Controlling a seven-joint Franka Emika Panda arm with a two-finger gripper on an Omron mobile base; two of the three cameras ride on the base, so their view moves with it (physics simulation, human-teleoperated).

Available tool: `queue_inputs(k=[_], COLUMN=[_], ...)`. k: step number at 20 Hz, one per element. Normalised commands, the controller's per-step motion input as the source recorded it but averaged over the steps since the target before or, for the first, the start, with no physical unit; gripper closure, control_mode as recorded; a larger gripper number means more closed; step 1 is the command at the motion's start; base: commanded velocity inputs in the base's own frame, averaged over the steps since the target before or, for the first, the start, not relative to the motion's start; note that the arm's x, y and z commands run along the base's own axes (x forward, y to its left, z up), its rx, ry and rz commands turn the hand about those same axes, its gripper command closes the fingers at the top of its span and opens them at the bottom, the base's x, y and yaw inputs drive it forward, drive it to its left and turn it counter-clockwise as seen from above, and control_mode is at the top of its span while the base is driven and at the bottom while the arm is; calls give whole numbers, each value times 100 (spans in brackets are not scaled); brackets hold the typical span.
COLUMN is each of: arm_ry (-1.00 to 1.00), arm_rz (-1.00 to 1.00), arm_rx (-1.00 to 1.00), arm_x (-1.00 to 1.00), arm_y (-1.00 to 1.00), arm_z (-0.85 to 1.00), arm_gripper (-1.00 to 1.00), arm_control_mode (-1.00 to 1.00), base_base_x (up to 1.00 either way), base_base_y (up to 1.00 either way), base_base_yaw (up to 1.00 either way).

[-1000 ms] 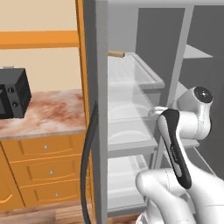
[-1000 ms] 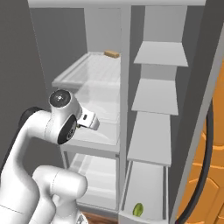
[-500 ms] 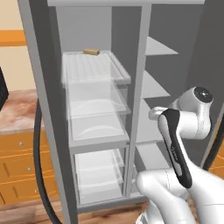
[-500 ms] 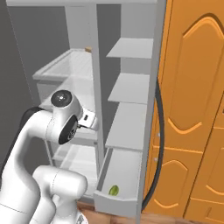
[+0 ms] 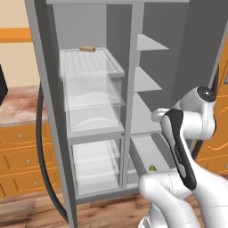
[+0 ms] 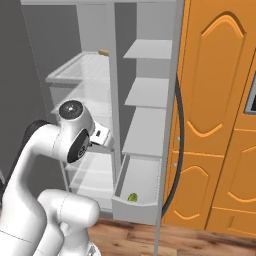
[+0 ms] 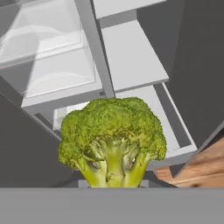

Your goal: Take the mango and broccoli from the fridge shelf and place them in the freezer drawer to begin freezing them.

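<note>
While mango (image 6: 133, 197) lies in freezer drawer (image 6: 140, 180), broccoli (image 7: 113, 140) seemingly in pincer

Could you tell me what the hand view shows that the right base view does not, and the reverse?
Hand view alone: the broccoli close up at the gripper, its stalk low in the frame and its head hiding the fingertips.

Right base view alone: the mango lying in the pulled-out freezer drawer, a tan block on the fridge shelf, and the orange cabinet doors.

Both: the freezer drawer, the plain grey shelves above it and the clear bins.
</note>
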Motion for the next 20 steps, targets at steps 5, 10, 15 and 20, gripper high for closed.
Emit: queue_inputs(k=[5, 10, 15, 20], arm_ry=[23, 19, 17, 11], arm_rz=[-7, -5, -1, 0], arm_rx=[-7, -2, 0, 2], arm_x=[59, 86, 84, 52], arm_y=[-3, -18, -25, -41], arm_z=[-100, -96, -98, -73], arm_gripper=[100, 100, 100, 100], arm_control_mode=[-100, -100, -100, -100], base_base_x=[0, 0, 0, 0], base_base_y=[0, 0, 0, 0], base_base_yaw=[0, 0, 0, 0])
